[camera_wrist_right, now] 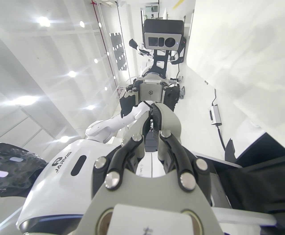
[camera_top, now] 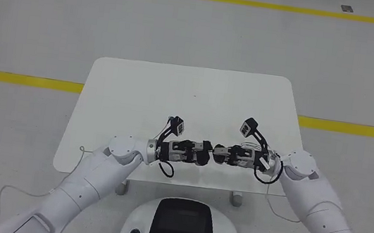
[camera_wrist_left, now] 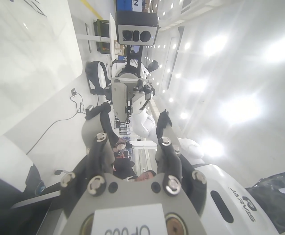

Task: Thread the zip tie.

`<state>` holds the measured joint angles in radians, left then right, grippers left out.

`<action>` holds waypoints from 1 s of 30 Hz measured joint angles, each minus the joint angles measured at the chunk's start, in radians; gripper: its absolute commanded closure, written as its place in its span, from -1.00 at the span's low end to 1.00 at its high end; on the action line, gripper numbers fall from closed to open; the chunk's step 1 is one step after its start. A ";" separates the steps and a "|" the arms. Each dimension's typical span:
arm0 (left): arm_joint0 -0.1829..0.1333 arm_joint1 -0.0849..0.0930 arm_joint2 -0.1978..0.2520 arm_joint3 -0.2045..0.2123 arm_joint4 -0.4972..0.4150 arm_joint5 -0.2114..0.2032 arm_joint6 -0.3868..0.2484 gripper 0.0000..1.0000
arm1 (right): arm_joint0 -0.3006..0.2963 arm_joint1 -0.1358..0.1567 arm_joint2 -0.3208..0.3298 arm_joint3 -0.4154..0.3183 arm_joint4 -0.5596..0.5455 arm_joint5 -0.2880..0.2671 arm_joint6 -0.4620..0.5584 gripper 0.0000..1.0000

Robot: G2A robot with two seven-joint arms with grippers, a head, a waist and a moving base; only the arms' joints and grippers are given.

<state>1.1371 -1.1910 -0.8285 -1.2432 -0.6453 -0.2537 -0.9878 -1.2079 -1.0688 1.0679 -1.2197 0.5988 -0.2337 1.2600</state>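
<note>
Zip tie hold unclear; right gripper [camera_wrist_right: 153, 109] has smooth grey fingers [camera_wrist_right: 172, 118] together, left gripper [camera_wrist_left: 134, 113] black-tipped fingers [camera_wrist_left: 164, 121] apart.

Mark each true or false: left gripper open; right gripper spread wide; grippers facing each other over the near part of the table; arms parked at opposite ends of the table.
1. The left gripper is open. True.
2. The right gripper is spread wide. False: its fingers are closed together at the tips.
3. The two grippers face each other over the near part of the table. True.
4. The arms are parked at opposite ends of the table. False: both reach inward and the grippers sit tip to tip near the middle; whether they touch cannot be told.
</note>
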 measured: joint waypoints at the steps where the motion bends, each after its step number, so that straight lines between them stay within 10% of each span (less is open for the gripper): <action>1: 0.000 0.000 0.000 0.000 0.000 0.000 0.000 0.26 | 0.000 0.000 0.001 -0.001 -0.001 0.001 0.000 1.00; 30: -0.009 -0.002 0.021 0.018 0.001 -0.002 0.001 0.70 | 0.008 -0.008 -0.023 0.028 -0.025 0.019 0.002 1.00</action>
<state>1.1285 -1.1933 -0.8075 -1.2249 -0.6445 -0.2558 -0.9869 -1.1995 -1.0764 1.0450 -1.1916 0.5734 -0.2152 1.2621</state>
